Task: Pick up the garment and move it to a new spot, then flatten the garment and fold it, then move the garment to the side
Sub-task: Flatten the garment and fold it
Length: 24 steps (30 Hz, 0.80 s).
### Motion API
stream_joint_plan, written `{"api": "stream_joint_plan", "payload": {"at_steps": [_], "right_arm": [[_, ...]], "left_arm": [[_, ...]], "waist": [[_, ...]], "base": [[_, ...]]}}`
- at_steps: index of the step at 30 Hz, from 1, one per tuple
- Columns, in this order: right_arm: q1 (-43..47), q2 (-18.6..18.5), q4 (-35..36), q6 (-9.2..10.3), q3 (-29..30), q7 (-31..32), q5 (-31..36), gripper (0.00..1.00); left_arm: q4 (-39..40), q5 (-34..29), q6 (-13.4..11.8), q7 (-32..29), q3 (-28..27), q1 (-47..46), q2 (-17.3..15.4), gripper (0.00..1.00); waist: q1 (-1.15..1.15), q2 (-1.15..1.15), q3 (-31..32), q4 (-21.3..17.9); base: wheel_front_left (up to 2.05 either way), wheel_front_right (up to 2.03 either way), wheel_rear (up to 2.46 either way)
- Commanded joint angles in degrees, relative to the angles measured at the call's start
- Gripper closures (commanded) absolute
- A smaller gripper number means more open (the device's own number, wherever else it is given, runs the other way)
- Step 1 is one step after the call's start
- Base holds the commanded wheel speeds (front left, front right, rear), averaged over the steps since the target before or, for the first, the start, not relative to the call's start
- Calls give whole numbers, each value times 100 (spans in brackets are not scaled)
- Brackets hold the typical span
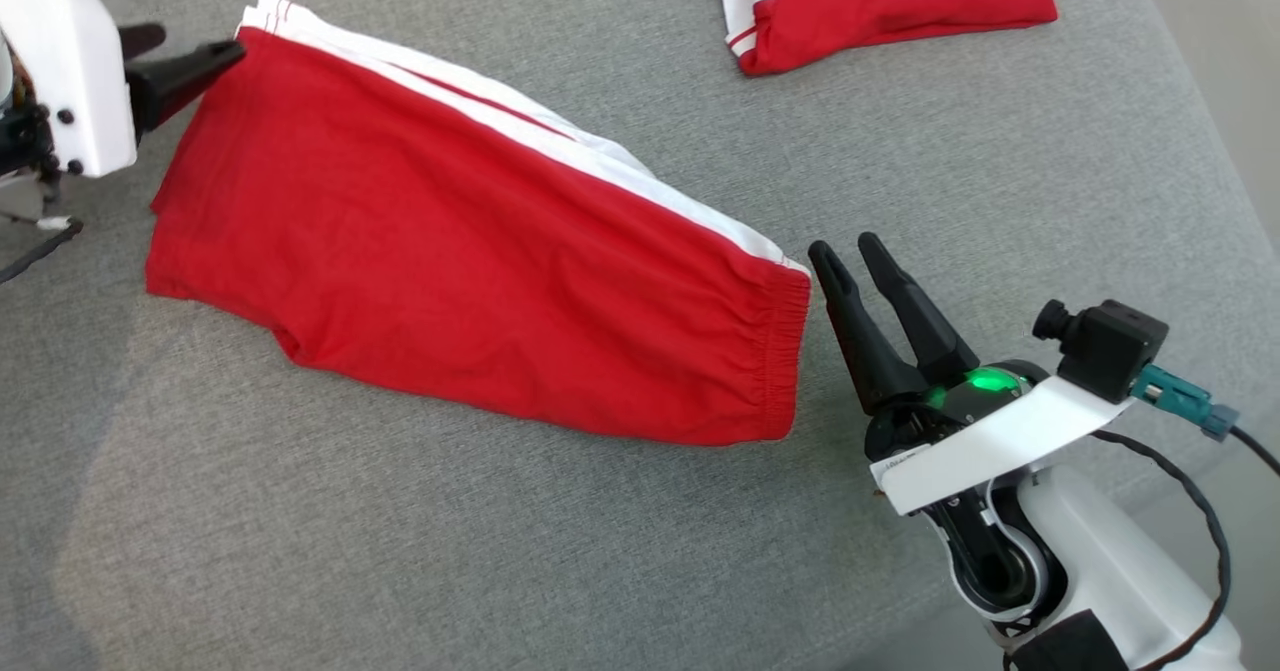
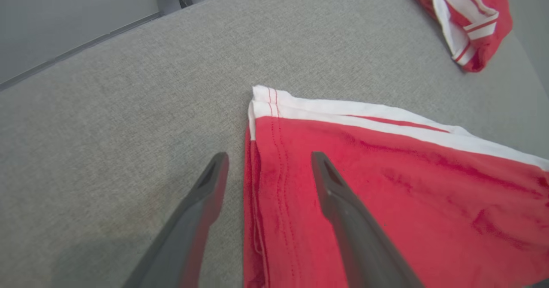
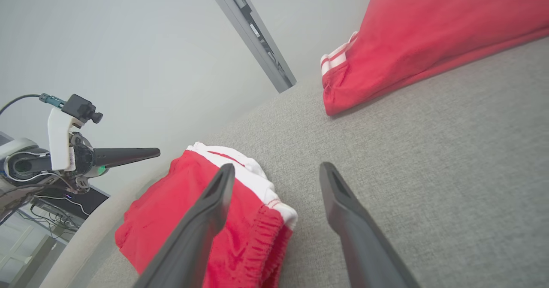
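Note:
The garment is a pair of red shorts with white side stripes, lying folded and flat on the grey cushioned surface. My left gripper is open at the hem corner on the far left; in the left wrist view its fingers straddle the hem edge without gripping it. My right gripper is open just beside the elastic waistband on the right. In the right wrist view one finger overlaps the waistband of the garment, and the left gripper hovers past its far end.
A second red garment with white stripes lies folded at the far right of the surface, also seen as the second garment from the left wrist. The surface's right edge runs close behind my right arm.

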<state>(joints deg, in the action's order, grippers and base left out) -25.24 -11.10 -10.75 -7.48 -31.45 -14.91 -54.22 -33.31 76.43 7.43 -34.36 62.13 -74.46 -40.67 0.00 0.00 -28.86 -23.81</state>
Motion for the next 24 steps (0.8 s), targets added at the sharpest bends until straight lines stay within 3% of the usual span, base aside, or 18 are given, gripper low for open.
{"api": "stream_joint_plan", "payload": {"at_steps": [1,13,20,23,24], "right_arm": [[33,-73,57,-4,48,-34,-43,0],[172,-191,623,-4,411,-34,-215,0],[335,-222,691,-4,538,-34,-212,0],[339,-216,673,-4,569,-34,-194,0],[338,-215,669,-4,573,-34,-185,0]], "left_arm": [[-17,42,9,-89,49,79,-56,0],[-258,34,-141,-828,343,326,-534,0],[77,682,-108,-1689,355,605,-584,0],[341,810,-138,-1793,288,595,-625,0],[414,786,-160,-1760,277,556,-648,9]], "waist": [[0,0,41,-52],[0,0,-102,-509],[0,0,-77,-581],[0,0,-54,-570],[0,0,-51,-565]], "base": [[0,0,0],[0,0,0],[0,0,0],[0,0,0],[0,0,0]]}}
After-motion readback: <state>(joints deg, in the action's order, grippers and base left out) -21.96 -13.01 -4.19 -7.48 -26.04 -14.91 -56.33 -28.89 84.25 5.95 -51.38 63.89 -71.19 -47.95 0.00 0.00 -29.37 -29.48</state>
